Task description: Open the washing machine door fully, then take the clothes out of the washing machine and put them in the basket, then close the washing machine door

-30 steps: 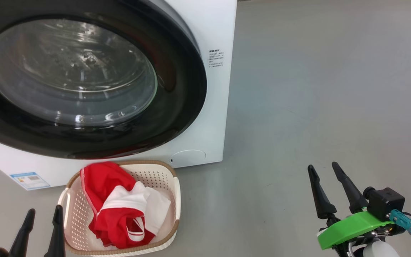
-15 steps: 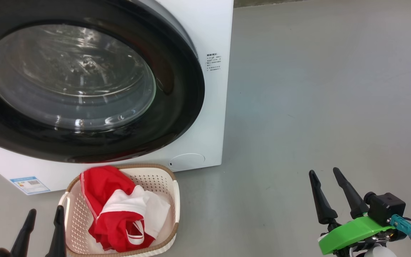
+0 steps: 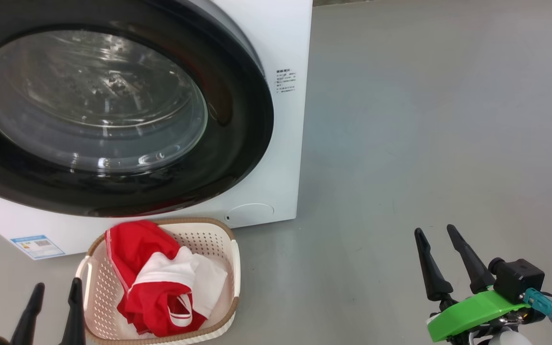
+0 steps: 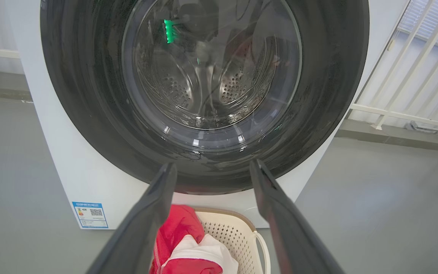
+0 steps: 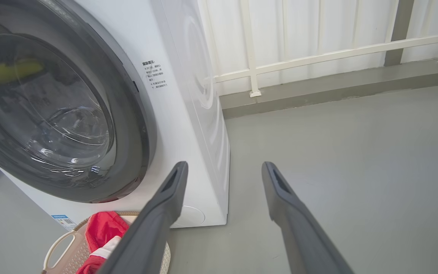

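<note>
The washing machine (image 3: 285, 158) (image 5: 188, 114) stands at the left with its black-rimmed glass door (image 3: 89, 100) (image 4: 207, 76) (image 5: 51, 114) shut flat against its front. Red and white clothes (image 3: 161, 282) (image 4: 184, 247) (image 5: 101, 232) lie in the cream basket (image 3: 211, 237) (image 4: 234, 236) (image 5: 59, 247) on the floor just below the door. My left gripper (image 3: 54, 290) (image 4: 211, 167) stands open and empty at the lower left, beside the basket. Open and empty too, my right gripper (image 3: 434, 232) (image 5: 222, 167) hovers over the floor at the lower right.
Grey floor (image 3: 424, 120) stretches to the right of the machine. A white railing (image 5: 318, 53) and wall run behind it. A blue label (image 3: 34, 245) and a round cap (image 3: 249, 213) sit low on the machine's front.
The view has shifted slightly. Both grippers sit a little lower in the picture than one second ago. Door, basket and clothes have not moved.
</note>
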